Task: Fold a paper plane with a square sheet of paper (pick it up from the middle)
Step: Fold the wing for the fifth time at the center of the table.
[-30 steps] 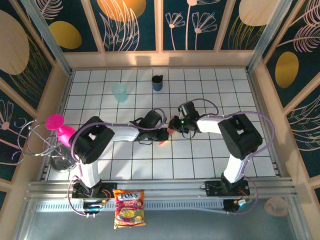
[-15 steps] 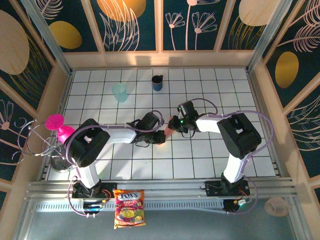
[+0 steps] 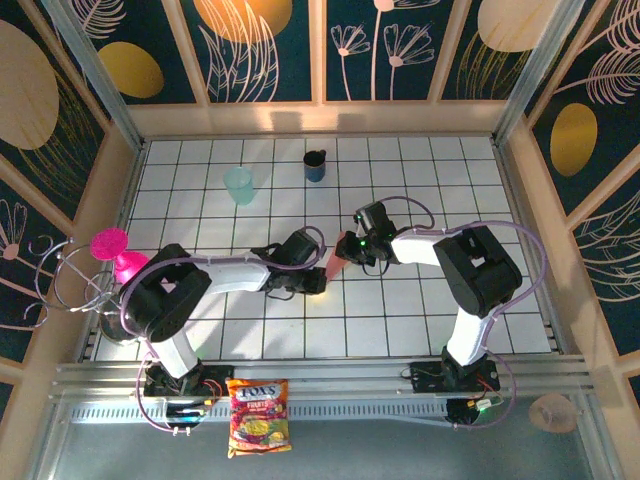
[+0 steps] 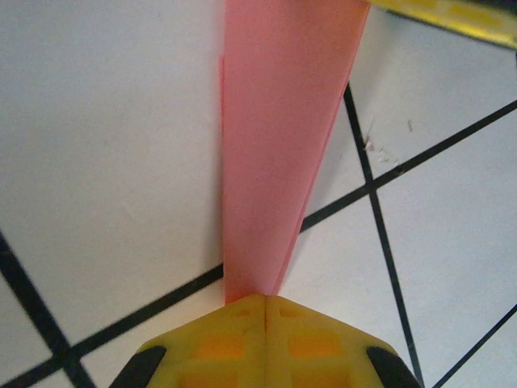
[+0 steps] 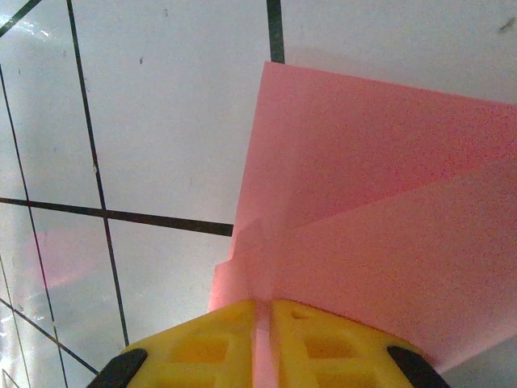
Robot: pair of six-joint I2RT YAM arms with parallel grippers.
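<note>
The paper [image 3: 335,265], folded to a narrow pink wedge, is at the middle of the table [image 3: 420,320]. The left gripper [image 3: 318,278] is clamped on its near-left end and the right gripper [image 3: 350,250] is part open around its far-right end. If the arms pull apart or twist unevenly, the thin sheet could tear, slip out or lose its creases. Bare tiles lie all around. The cup [image 3: 240,185] and mug [image 3: 315,165] stand well apart, toward the far edge.
</note>
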